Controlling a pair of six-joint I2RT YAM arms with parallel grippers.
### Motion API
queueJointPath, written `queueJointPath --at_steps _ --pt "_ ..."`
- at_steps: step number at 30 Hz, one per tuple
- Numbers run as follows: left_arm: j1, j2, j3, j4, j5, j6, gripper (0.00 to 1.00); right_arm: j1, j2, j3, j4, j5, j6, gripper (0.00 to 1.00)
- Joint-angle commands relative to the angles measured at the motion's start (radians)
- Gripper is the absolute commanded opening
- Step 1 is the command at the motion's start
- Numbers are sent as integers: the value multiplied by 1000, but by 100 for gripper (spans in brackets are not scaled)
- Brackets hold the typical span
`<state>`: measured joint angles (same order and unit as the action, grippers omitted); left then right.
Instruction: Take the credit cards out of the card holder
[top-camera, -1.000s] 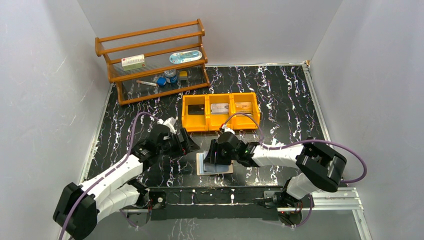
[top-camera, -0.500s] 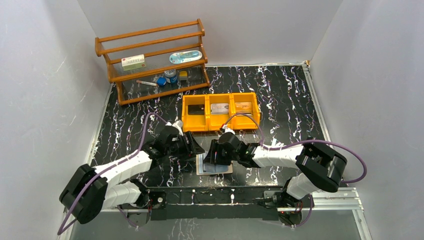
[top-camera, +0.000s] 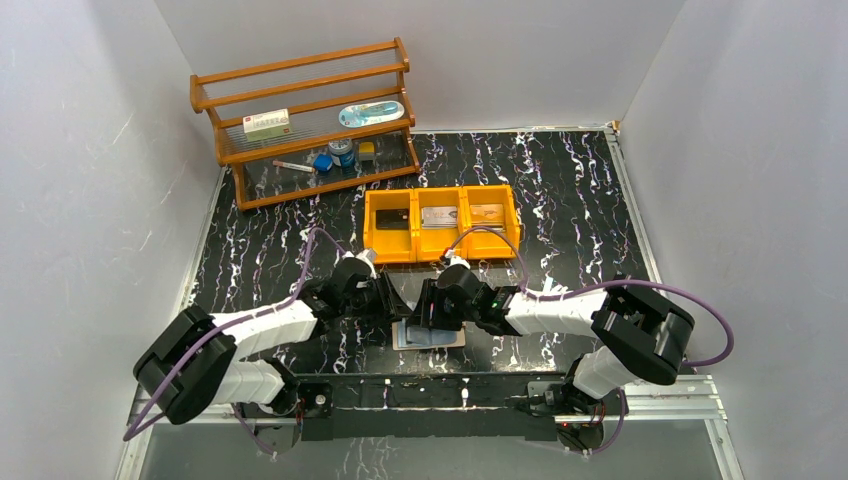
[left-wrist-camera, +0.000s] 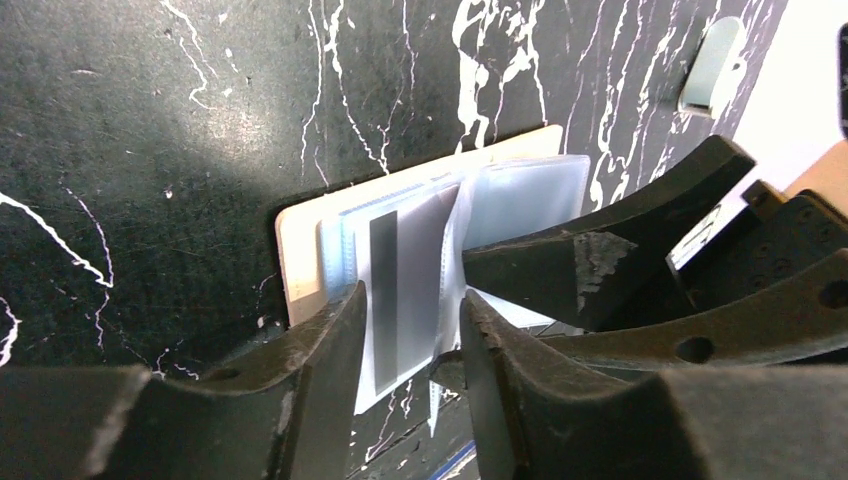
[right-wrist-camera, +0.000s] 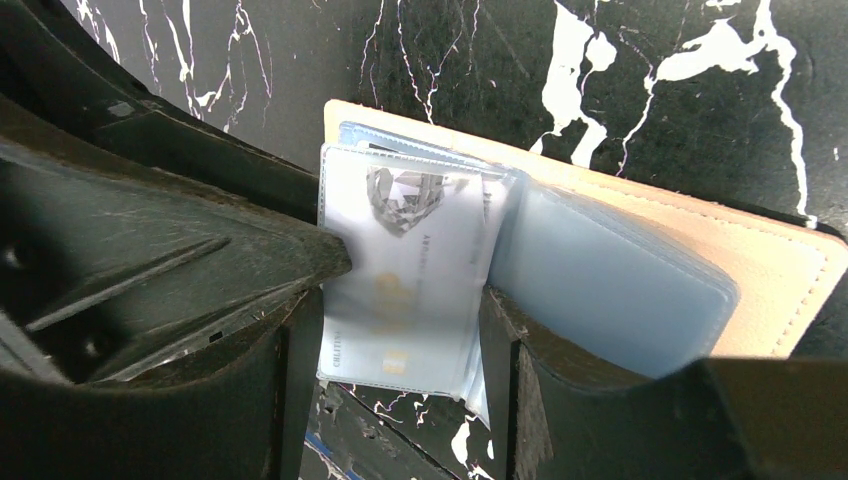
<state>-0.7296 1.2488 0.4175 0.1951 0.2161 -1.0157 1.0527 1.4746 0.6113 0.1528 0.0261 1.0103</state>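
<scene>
The card holder (top-camera: 432, 336) lay open on the black table (top-camera: 560, 200). The right gripper (right-wrist-camera: 400, 310) held its clear pocket (right-wrist-camera: 420, 250). The left gripper (left-wrist-camera: 410, 300) sat around a grey card (left-wrist-camera: 400, 270); squeezing or not, I could not tell

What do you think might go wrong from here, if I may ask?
1. The left gripper straddles the card across its thickness; closing may bow it or slip off.
2. The clear pocket wraps the card and may get pinched too, dragging the holder.
3. The right gripper sits very close; fingers may collide.
</scene>
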Motion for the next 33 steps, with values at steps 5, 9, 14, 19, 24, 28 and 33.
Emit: queueJointPath --at_steps 5,9,14,19,24,28,33 --pt "-17 34 -3 59 3 10 31 3 -10 -8 5 -20 -8 58" --pt "-25 40 13 63 22 25 26 0 -40 8 -27 -10 -23 69" --pt "-31 27 41 34 31 47 25 -3 -109 32 -87 2 -46 77" --pt "-37 18 61 43 71 65 25 -9 -218 37 -185 89 -52 79" --pt "-57 61 100 71 123 86 27 -14 -358 18 -286 231 -31 81" --pt "-101 147 176 75 150 103 29 -17 -459 -10 -347 319 -4 83" --pt "-147 222 229 100 125 91 37 -20 -542 -43 -386 352 23 83"
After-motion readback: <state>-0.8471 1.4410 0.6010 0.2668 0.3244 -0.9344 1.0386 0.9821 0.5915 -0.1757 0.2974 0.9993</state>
